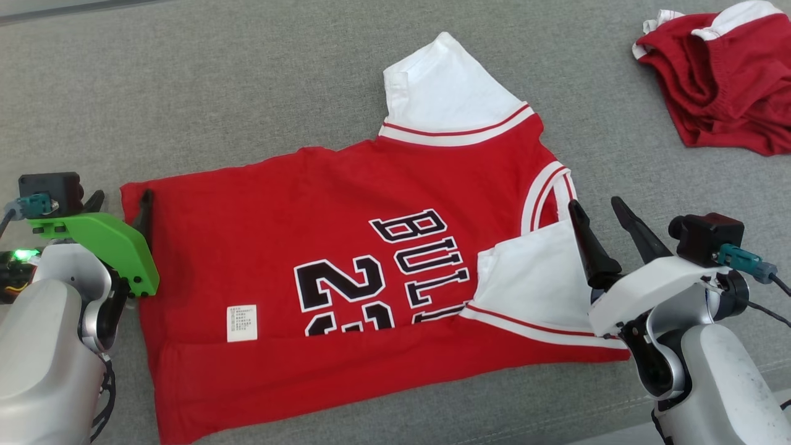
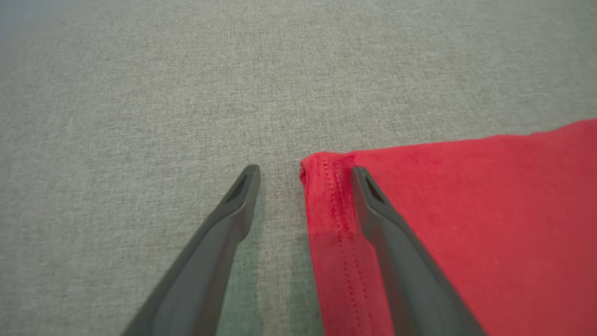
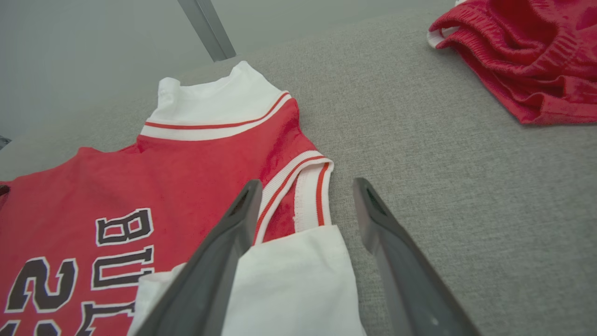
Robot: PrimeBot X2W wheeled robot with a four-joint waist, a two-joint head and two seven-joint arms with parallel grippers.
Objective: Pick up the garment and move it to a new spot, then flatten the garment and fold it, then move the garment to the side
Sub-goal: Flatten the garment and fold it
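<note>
Both wide and empty, left claw (image 1: 120,201) and right claw (image 1: 596,210) flank the jersey (image 1: 278,216); one sleeve (image 1: 537,272) lies folded in, more folds remain.

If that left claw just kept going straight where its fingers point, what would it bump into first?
Probably just the grey cloth surface. The open left gripper straddles the hem corner of the red Bulls jersey, and nothing else lies ahead; it is down at the surface.

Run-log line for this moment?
jersey: flat, near edge folded over | left gripper: open, at hem corner | right gripper: open, over white sleeve
</note>
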